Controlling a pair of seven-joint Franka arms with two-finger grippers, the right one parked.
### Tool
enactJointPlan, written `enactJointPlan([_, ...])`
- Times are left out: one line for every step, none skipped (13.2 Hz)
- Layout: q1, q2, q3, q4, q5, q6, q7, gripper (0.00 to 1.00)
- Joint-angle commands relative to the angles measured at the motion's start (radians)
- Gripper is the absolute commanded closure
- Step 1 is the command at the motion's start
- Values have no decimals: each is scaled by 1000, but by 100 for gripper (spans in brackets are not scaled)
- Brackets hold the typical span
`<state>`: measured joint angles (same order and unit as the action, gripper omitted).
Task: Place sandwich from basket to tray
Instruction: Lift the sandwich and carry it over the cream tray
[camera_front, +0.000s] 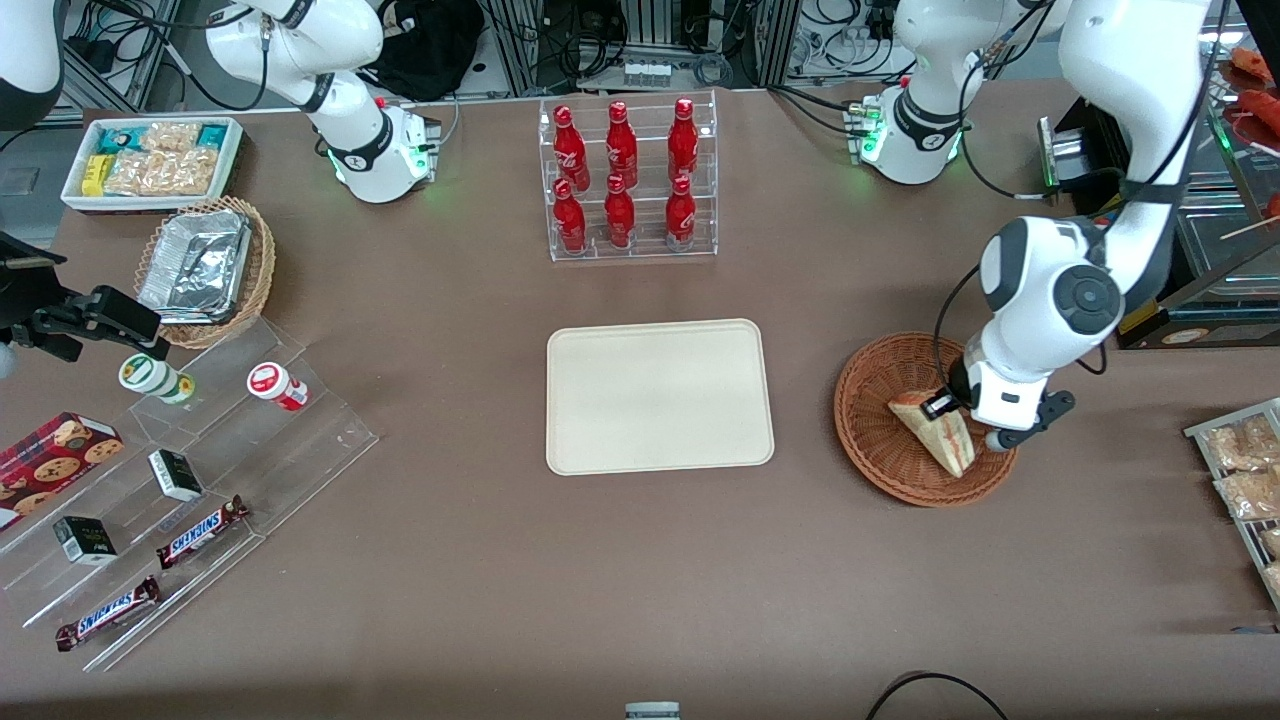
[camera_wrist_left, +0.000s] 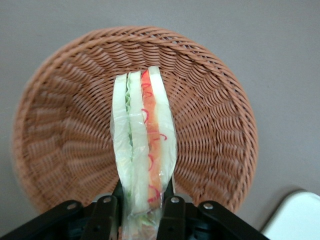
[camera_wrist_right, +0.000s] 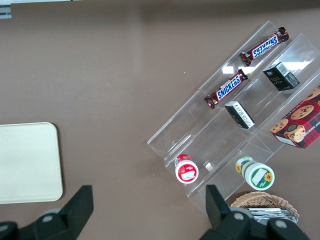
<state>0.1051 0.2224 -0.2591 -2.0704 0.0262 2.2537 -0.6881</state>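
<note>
- The gripper is over the basket, its two black fingers pressed against the flat bread faces of the sandwich, one on each side, pinching the wedge between them.
- The fingers grip the sandwich at one end; the rest of the wedge reaches out past the fingertips, with its cut edge of white, green and red layers facing the wrist camera.
- A clear wrapping covers the sandwich.
- In the front view the sandwich shows within the basket's ring, near its middle; whether it touches the wicker or hangs just above it I cannot tell.
- The basket's woven wall rises all around the sandwich, and the gripper comes in from above the rim.
- The tray lies flat at the middle of the table, toward the parked arm's end from the basket, with nothing on it.
- A strip of bare brown table separates the tray's rim from the basket's rim; they do not touch.
- A clear rack of red bottles stands farther from the front camera than the tray, well apart from it.
- Bagged snacks lie at the table's edge toward the working arm's end, apart from the basket.
</note>
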Motion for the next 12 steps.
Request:
enactJointPlan([-66,-14,-11,197,12,-265,-10,91])
enactJointPlan([-108,-6,-12,252,9,-323,-20,91])
enactJointPlan([-160,5,-12,298,5,-347,-28,91])
enactJointPlan([-212,14,-12,318,0,-350,-40,91])
enactJointPlan([-260,17,-12,326,0,-347,-72,91])
enactJointPlan([-310,32,-12,343,1,-347,-94,91])
enactJointPlan([-359,66,-12,372,0,-347,-100,91])
enactJointPlan([-414,96,-12,398,-2,-345,-102,91])
enactJointPlan([-464,133,-12,423,1,-341,-116,91])
enactJointPlan([-511,184,-11,450,9,-341,-138,90])
enactJointPlan([-556,234,-9,488,14,-338,-148,90])
enactJointPlan([-585,280,-8,525,15,-327,-154,90])
